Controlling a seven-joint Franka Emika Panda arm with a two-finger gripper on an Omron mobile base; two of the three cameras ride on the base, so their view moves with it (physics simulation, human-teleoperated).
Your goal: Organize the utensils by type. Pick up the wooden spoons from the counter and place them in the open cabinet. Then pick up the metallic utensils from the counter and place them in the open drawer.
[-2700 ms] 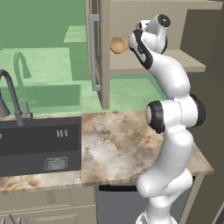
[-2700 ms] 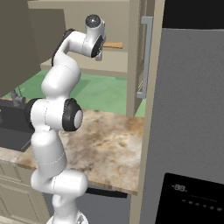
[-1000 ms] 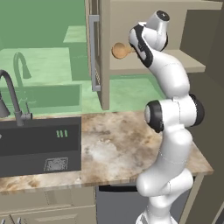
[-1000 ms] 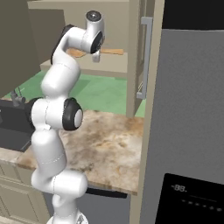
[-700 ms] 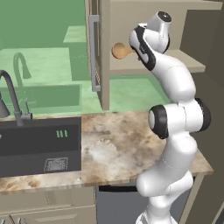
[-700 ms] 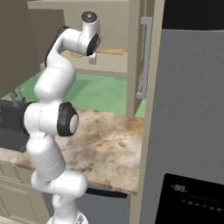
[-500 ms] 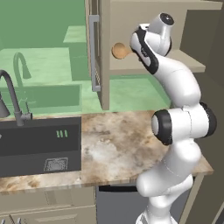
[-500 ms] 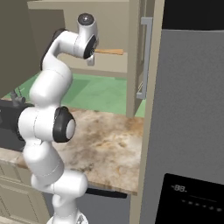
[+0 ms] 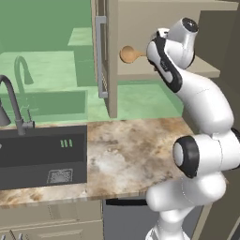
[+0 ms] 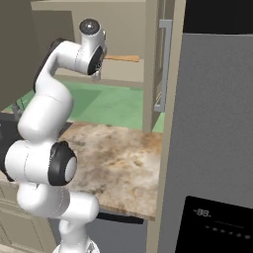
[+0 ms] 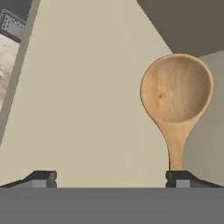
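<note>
Spoon (image 11: 176,98) lies on the cabinet shelf (image 9: 206,71), bowl toward the left. I see my gripper (image 11: 111,179) spread wide, its fingertips (image 11: 43,178) apart, one by the handle, pinching nothing.

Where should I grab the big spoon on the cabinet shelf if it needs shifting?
Take the wooden spoon by its narrow straight handle, coming from the handle end, where the open gripper already is. The round bowl is too wide and points toward the cabinet's left side.
</note>
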